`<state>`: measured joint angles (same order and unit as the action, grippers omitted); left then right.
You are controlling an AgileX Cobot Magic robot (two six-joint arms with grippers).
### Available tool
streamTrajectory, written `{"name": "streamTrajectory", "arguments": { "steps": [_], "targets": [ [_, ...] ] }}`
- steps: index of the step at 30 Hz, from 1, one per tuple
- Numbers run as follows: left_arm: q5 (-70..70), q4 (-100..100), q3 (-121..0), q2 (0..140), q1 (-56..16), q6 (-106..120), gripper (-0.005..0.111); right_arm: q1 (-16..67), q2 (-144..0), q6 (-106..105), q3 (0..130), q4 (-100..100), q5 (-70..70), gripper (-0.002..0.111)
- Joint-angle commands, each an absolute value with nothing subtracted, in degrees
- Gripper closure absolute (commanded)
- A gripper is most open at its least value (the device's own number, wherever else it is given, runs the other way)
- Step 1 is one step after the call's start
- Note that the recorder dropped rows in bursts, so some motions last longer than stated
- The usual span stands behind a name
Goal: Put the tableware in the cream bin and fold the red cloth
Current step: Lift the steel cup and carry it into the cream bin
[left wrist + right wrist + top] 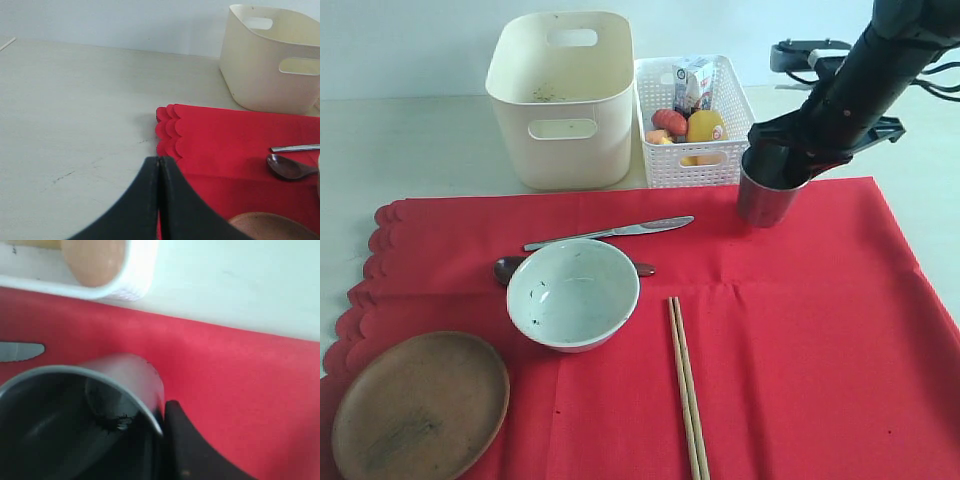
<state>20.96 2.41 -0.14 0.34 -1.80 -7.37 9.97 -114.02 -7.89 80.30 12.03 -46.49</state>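
Observation:
The steel cup (765, 195) is at the far edge of the red cloth (800, 330), next to the white basket. My right gripper (788, 160) is shut on its rim: one finger (185, 440) presses the outside wall of the cup (105, 390), the other is hidden inside. On the cloth lie the speckled bowl (573, 293), wooden plate (420, 405), knife (610, 232), dark spoon (508, 267) and chopsticks (686, 385). The cream bin (563, 100) stands behind the cloth. My left gripper (159, 162) is shut and empty, above the cloth's scalloped edge (167, 130).
A white lattice basket (690, 125) with toy food and a milk carton stands right of the cream bin, close to the cup. Bare pale tabletop (75, 110) lies left of the cloth. The bowl partly covers the spoon.

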Motion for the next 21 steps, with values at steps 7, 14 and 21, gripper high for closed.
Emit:
{"name": "streamTrajectory", "arguments": {
  "steps": [7, 14, 21],
  "targets": [
    [20.3, 2.4, 0.0, 0.0, -1.7, -7.5, 0.107, 10.0, -102.2, -5.9, 80.0, 14.3, -47.9, 0.108],
    [20.3, 2.4, 0.0, 0.0, -1.7, -7.5, 0.107, 10.0, -96.7, -6.2, 80.0, 19.3, -48.1, 0.108],
    [20.3, 2.4, 0.0, 0.0, -1.7, -7.5, 0.107, 10.7, -94.7, -11.2, 81.5, 26.7, -48.3, 0.108]
  ]
}}
